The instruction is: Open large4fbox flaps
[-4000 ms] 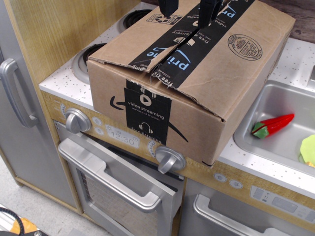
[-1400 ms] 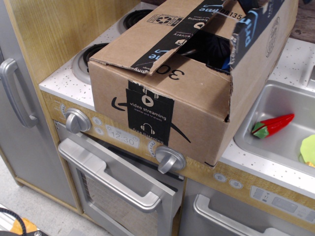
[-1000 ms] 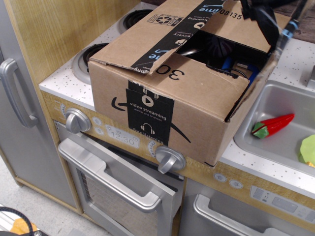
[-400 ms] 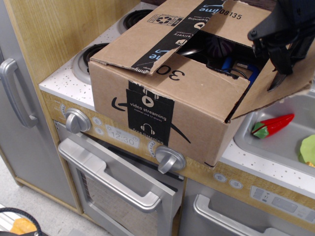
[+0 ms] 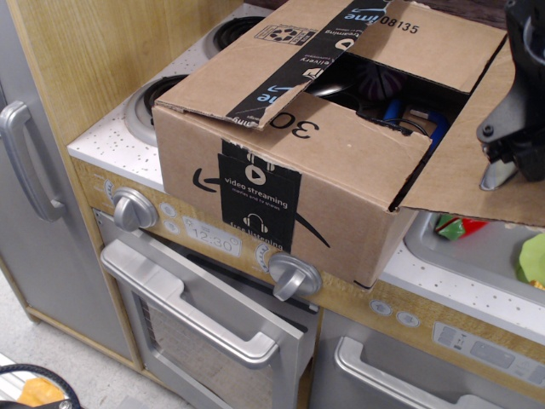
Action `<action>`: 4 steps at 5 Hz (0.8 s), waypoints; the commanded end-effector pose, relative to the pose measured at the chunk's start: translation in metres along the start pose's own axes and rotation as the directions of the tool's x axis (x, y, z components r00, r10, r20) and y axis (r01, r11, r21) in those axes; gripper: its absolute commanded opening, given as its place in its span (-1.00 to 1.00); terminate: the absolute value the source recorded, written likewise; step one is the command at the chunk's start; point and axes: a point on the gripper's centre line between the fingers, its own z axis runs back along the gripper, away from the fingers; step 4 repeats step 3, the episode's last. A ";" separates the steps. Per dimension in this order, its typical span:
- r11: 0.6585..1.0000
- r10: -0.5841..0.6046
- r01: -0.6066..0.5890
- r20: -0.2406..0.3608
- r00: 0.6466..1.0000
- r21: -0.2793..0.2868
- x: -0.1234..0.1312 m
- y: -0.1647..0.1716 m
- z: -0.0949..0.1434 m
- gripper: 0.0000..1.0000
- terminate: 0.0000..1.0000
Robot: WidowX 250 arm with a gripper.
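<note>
The large4fbox (image 5: 281, 183) stands on the toy stove top, with its "video streaming" label facing me. Its right flap (image 5: 464, 175) is folded out flat over the sink. The left flap (image 5: 272, 60), with black "prime" tape along its edge, still lies down over the box, its near corner slightly raised. Through the open half I see dark and blue items (image 5: 396, 111) inside. My black gripper (image 5: 502, 166) is at the right edge of the view, on or just above the outer part of the right flap. It is partly cut off, so how its jaws stand is unclear.
Two stove burners (image 5: 149, 98) show to the left of and behind the box. Oven knobs (image 5: 294, 277) and the oven door handle (image 5: 192, 311) are below. The sink (image 5: 477, 256) holds a red pepper (image 5: 451, 226), mostly hidden under the flap, and a yellow-green item (image 5: 532, 260). A wooden wall (image 5: 102, 43) stands at the left.
The right flap went from shut, to lifted, to folded flat outward over the sink. My gripper moved from above the box's middle seam to the right and down with the flap.
</note>
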 end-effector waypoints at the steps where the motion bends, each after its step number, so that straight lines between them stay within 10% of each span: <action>1: 0.998 0.041 -0.041 0.006 0.999 -0.044 0.000 -0.005 0.007 1.00 -1.00; 2: 0.996 0.057 -0.057 -0.010 0.998 -0.073 0.000 0.001 0.005 1.00 -1.00; 3: 0.997 0.043 -0.044 -0.014 0.999 -0.056 0.004 0.001 0.005 1.00 1.00; 4: 0.997 0.043 -0.044 -0.014 0.999 -0.056 0.004 0.001 0.005 1.00 1.00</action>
